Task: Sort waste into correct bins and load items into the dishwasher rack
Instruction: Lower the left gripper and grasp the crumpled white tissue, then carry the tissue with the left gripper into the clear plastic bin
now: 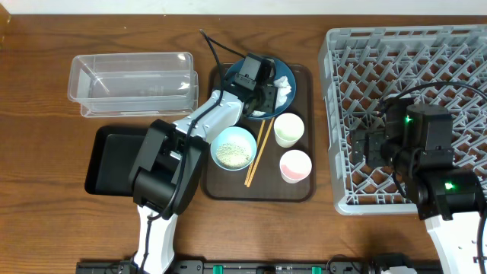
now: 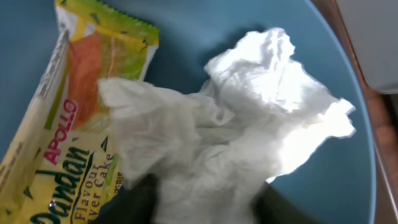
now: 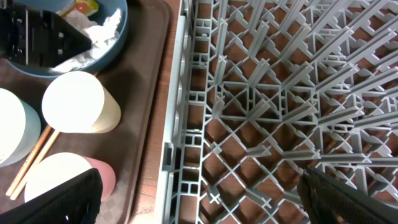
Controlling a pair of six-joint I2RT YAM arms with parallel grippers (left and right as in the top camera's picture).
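My left gripper (image 1: 257,82) reaches down into the large dark blue bowl (image 1: 283,70) at the back of the brown tray. In the left wrist view its fingers (image 2: 205,202) press on both sides of the crumpled white tissue paper (image 2: 236,124). The yellow-green snack wrapper (image 2: 68,124) lies beside the tissue in the bowl (image 2: 186,37). The small light blue bowl (image 1: 233,148) holds rice scraps. The chopsticks (image 1: 256,156), pale cup (image 1: 289,129) and pink cup (image 1: 295,165) stand on the tray. My right gripper (image 3: 199,186) is open and empty above the left edge of the grey rack (image 1: 403,46).
The clear plastic tub (image 1: 133,76) stands at the back left, and the black tray (image 1: 106,160) is in front of it. The brown serving tray (image 1: 304,190) lies between these bins and the rack. The rack (image 3: 261,93) holds nothing.
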